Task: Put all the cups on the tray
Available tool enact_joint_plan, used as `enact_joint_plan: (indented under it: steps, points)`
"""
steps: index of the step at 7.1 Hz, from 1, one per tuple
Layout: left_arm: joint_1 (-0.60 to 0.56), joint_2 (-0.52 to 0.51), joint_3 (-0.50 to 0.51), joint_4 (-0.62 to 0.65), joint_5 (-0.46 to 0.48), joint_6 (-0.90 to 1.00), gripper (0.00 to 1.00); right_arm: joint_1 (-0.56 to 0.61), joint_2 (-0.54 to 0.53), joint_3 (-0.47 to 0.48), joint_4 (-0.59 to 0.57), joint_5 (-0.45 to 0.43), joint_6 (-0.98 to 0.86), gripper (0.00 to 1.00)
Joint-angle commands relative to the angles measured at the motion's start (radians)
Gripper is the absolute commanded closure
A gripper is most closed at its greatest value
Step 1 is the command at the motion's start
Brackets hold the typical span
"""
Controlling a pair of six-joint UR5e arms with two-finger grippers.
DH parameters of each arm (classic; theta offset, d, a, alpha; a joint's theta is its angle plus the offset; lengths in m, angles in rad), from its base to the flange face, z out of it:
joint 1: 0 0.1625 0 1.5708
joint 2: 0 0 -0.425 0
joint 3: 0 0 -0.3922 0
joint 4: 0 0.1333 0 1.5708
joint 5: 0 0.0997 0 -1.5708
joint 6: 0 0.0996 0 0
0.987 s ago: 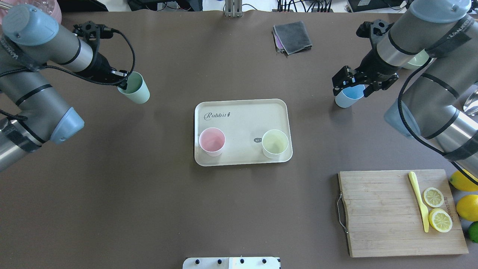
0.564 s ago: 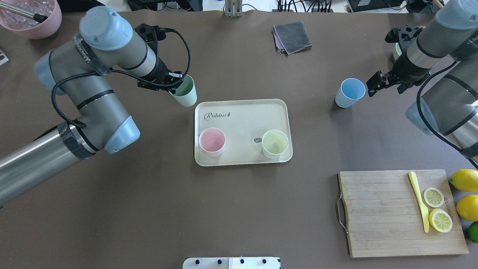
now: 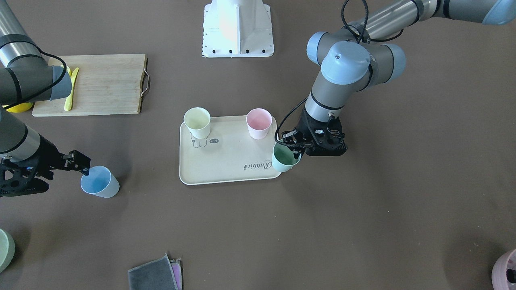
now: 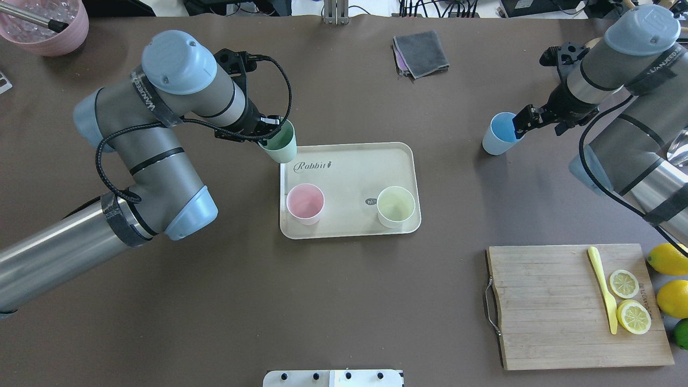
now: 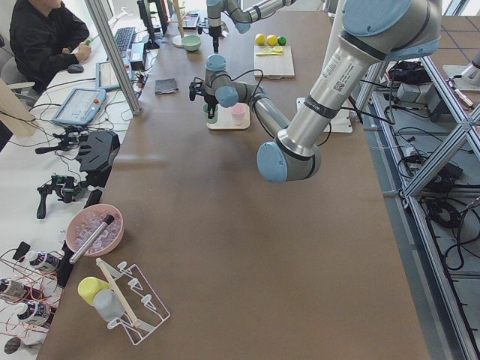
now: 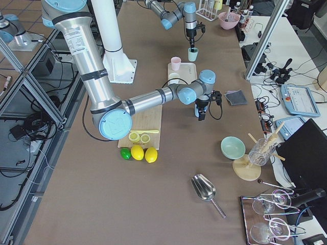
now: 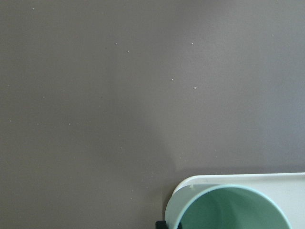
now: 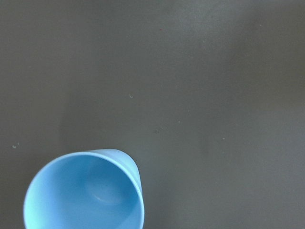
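Cups (image 4: pixel 305 203) number four, two standing on tray (image 4: pixel 349 161)

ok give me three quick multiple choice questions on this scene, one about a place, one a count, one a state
1. Where is the blue cup?
A. on the tray
B. on the bare table, off the tray
C. on the floor

2. How many cups stand on the tray?
A. four
B. one
C. two

3. What state is the green cup in?
A. held upright by the left pincer at the tray's corner
B. lying on its side
C. standing upside down

Answers:
1. B, it stands on the table well to the side of the tray.
2. C, only the pink cup and the yellow cup stand on it.
3. A, the pincer grips its rim and the left wrist view shows it over the tray's corner.
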Motion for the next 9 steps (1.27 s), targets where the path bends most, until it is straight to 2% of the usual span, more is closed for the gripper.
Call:
enact_joint_plan:
  steps: [1,3,5,9]
  points:
    - [0.065,0.000,-0.002,0.002,0.062,-0.003,1.00,-0.003,0.035,-0.037,0.002,0.003,0.008,0.00]
    - [0.120,-0.010,0.001,0.001,0.095,-0.050,1.00,-0.003,0.038,-0.048,0.002,0.001,0.008,0.00]
    - [0.137,-0.087,0.076,-0.007,0.133,-0.052,1.00,-0.003,0.035,-0.051,0.002,-0.002,0.008,0.00]
    - [0.091,-0.096,0.111,-0.011,0.133,-0.035,1.00,-0.003,0.038,-0.049,0.004,0.003,0.012,0.00]
